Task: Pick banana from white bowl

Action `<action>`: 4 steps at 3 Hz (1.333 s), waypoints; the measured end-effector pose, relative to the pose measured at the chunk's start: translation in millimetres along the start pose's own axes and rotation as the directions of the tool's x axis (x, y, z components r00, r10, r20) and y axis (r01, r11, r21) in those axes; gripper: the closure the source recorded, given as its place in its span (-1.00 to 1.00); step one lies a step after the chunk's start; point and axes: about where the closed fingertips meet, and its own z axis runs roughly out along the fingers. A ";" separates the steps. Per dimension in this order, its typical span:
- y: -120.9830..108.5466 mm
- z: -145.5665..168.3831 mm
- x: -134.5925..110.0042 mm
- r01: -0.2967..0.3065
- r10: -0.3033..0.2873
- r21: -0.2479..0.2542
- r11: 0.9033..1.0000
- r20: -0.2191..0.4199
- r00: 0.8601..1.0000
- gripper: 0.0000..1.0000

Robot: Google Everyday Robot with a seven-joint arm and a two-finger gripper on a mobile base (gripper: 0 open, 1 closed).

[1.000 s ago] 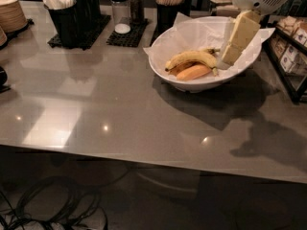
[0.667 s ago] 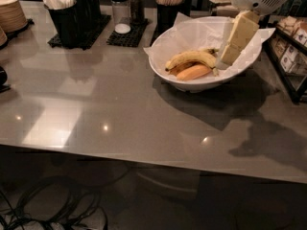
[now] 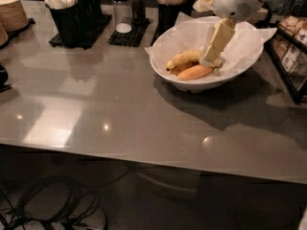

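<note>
the white bowl (image 3: 201,85) carries a crinkled white paper lining (image 3: 244,49); inside it the banana (image 3: 184,58) is yellow and the oblong fruit (image 3: 194,73) touching its near side is smooth orange. the gripper (image 3: 211,61), pale cream under a white arm, reaches down into the bowl at the banana's right end. around the bowl the table (image 3: 120,109) is glossy grey-brown with pale glints, and beyond the bowl's left rim stand black holders (image 3: 72,20) and a black gridded mat (image 3: 125,35).

High view down counter (image 3: 120,109); claw (image 3: 211,61) in white bowl (image 3: 210,85).
</note>
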 end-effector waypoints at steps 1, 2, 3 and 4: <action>-20.3 36.7 6.7 0.004 -0.003 -0.055 0.998 0.029 1.000 -1.00; -26.6 62.8 17.9 -0.014 0.019 -0.095 0.995 0.053 0.998 -1.00; -24.1 78.9 34.4 -0.051 0.057 -0.124 0.991 0.048 0.997 -1.00; -24.5 79.7 34.3 -0.051 0.057 -0.124 0.991 0.048 0.997 -0.92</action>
